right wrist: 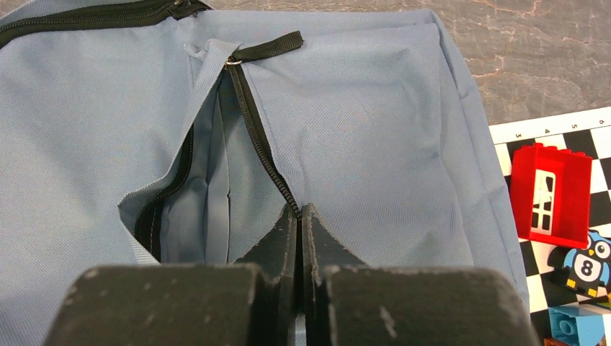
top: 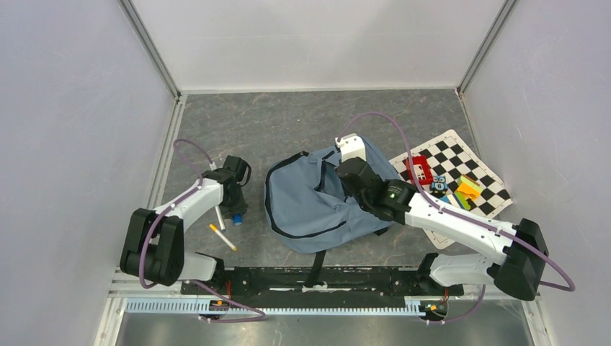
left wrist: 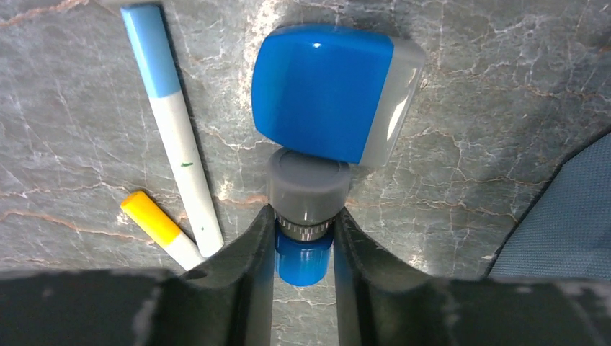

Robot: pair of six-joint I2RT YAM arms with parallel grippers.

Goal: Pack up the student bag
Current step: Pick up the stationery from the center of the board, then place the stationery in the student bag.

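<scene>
Student bag, the big soft grey-blue fabric backpack (top: 317, 205), lies mid-table between my arms. My left gripper (left wrist: 304, 216) is down at its 9 o'clock, fingers pressed against both sides of a small blue cylinder with a grey cap (left wrist: 308, 189). It looks pinched, low on the body. To do this well I'd want the squeeze square across the round barrel, then a straight lift, because a rounded blue-and-grey block (left wrist: 331, 90) sits touching the cap at 12 o'clock and could get dragged along.

At 10 o'clock lies a white marker with a light-blue cap (left wrist: 176, 137), and at 9 o'clock a white marker with a yellow cap (left wrist: 155, 223). Both are near my left finger, so no sideways swing.

Over to my right gripper (right wrist: 299, 209): fingers pressed together, seemingly nipping the black zip edge of the bag's slit. The gap looks narrow, so I'd hold it wider for the drop. At the bag's 3 o'clock, a chequered mat (top: 461, 155) carries a red toy block (top: 419, 169) and other small toys.
</scene>
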